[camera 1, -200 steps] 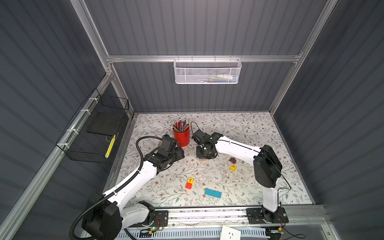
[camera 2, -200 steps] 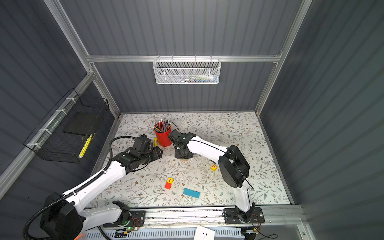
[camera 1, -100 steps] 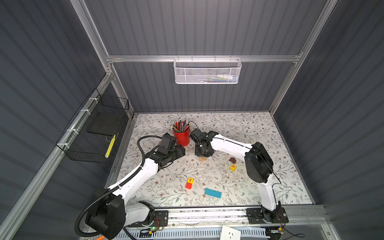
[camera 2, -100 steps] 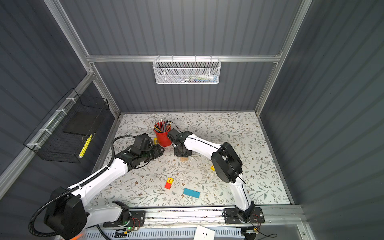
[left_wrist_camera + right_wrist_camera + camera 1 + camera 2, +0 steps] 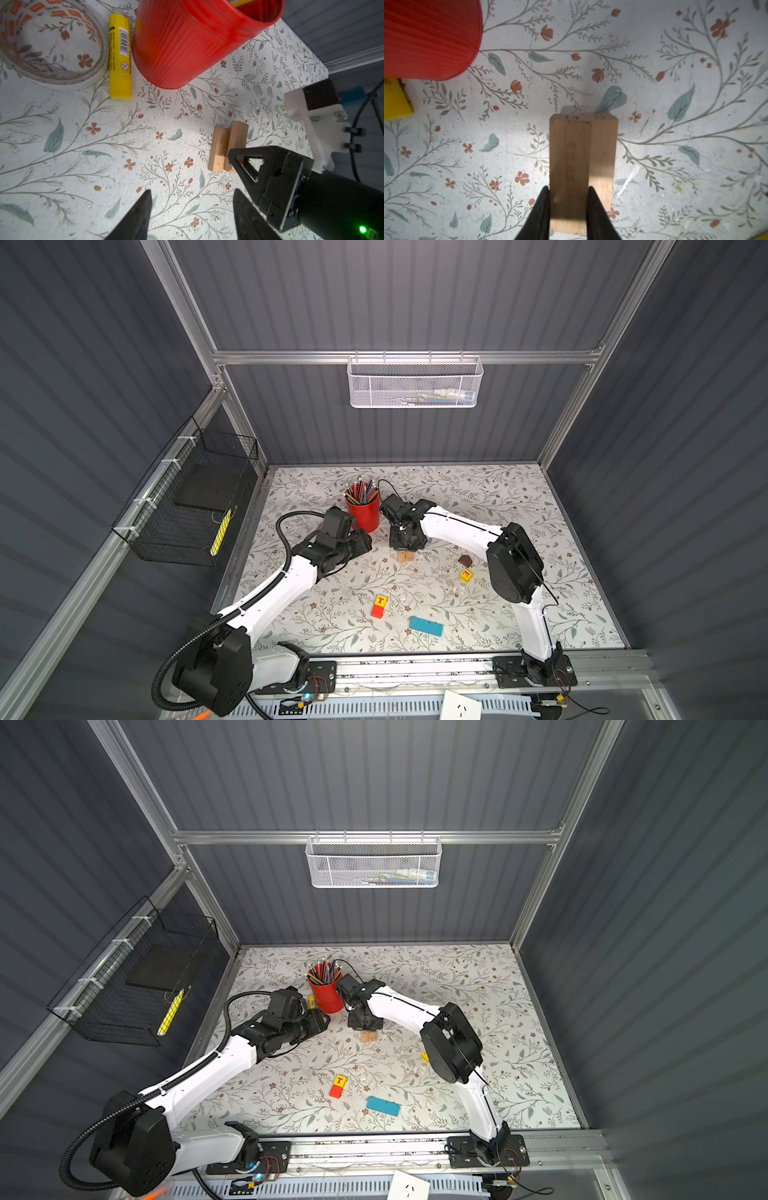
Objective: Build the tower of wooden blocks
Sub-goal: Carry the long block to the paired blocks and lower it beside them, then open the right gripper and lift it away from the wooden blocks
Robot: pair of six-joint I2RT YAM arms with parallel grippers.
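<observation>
Top views: right gripper (image 5: 405,541) sits over two tan planks (image 5: 406,557), mid-worktop (image 5: 519,497) toward the back edge, near the red pencil cup (image 5: 365,512); yellow T cube (image 5: 380,600) touches red cube (image 5: 377,612); blue plank (image 5: 426,626) near the front edge.
Left wrist: left gripper (image 5: 193,216) jaws apart, holding nothing, above the worktop.
Right wrist: right gripper (image 5: 568,188) open just above one tan plank (image 5: 569,155); second plank (image 5: 603,153) touching alongside.
</observation>
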